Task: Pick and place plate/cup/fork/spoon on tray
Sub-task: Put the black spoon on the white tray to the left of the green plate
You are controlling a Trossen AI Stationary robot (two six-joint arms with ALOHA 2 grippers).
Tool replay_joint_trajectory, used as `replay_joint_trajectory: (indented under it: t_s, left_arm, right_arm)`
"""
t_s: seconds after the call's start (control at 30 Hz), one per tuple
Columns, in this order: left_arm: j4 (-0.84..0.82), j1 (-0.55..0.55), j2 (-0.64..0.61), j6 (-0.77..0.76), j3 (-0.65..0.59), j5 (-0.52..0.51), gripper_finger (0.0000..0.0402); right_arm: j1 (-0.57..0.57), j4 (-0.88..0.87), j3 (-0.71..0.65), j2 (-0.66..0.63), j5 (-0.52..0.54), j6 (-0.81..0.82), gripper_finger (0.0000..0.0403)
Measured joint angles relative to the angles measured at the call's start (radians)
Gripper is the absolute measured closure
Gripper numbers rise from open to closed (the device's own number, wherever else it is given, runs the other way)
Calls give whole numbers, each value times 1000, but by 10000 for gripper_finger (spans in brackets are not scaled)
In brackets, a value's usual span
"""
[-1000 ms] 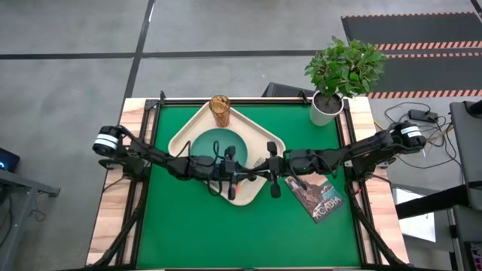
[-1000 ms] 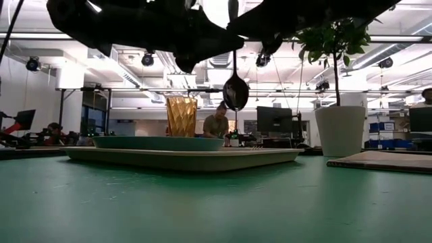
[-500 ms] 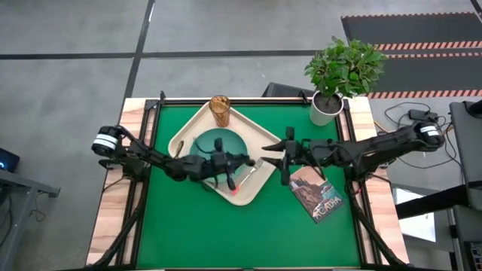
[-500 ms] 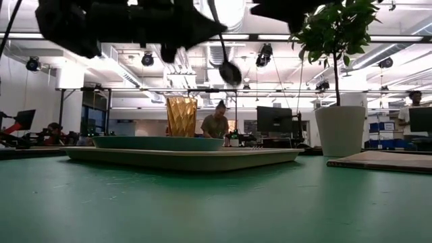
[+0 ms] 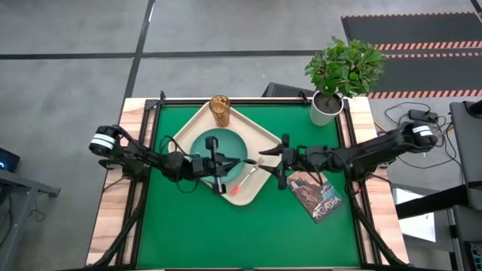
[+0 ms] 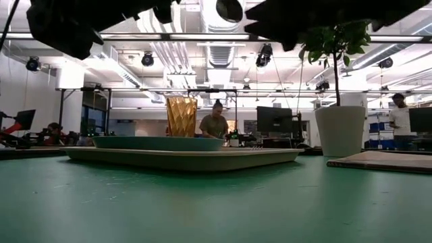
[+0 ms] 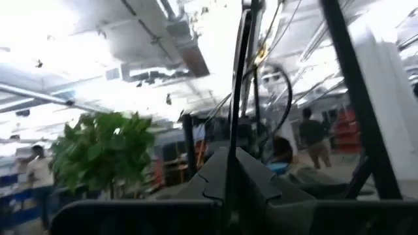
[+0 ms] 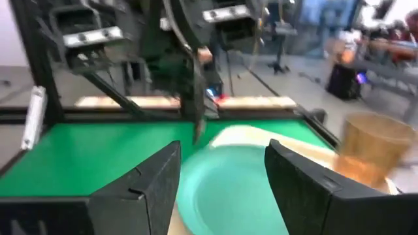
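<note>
Spoon (image 6: pixel 229 8) hangs bowl-down from the left hand (image 5: pixel 220 167), whose fingers are closed on its thin handle. The right wrist view shows it dangling in front of that hand (image 8: pixel 194 98). In the low view only the bowl shows, at the very top edge. A second ago it hung level with the cup's (image 5: pixel 219 110) rim, so it has been carried up, not down.

Left hand sits over the near half of the tray (image 5: pixel 192 124), just at the near edge of the plate (image 5: pixel 230 141).

Right hand (image 5: pixel 280 162) is part open and holds nothing. Plate and tray show plainly between its fingers (image 8: pixel 147 189). It has drawn back right since a second ago, its fingers still over the tray's right corner, and now hovers beside the far end of the book (image 5: pixel 320 197).

Fork (image 5: pixel 245 177) lies on the tray's near right part, red handle toward the near corner. Plate is flat in the tray's middle. Cup stands upright at the far corner. Potted plant (image 5: pixel 326 109) is far right on the green surface (image 5: pixel 196 233), well apart.

Judgement: three of four pieces are placed and the spoon is the last. It is raised clear and not yet released. A free strip near the fork looks a likely spot. Dangling as it does, it may swing.
</note>
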Motion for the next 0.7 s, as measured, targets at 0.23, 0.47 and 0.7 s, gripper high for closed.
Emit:
replay_joint_trajectory:
  t_s: [0.23,0.47,0.7]
  left_arm:
    - [1,0,-3,-1,4,43,401]
    - [-2,1,-1,-6,15,48,401]
    - [-19,-1,-1,-8,7,58,401]
  right_arm:
    - [-4,283,0,141,-83,-56,194]
    - [-9,378,42,239,-106,-110,260]
    - [-11,255,62,188,-115,-86,388]
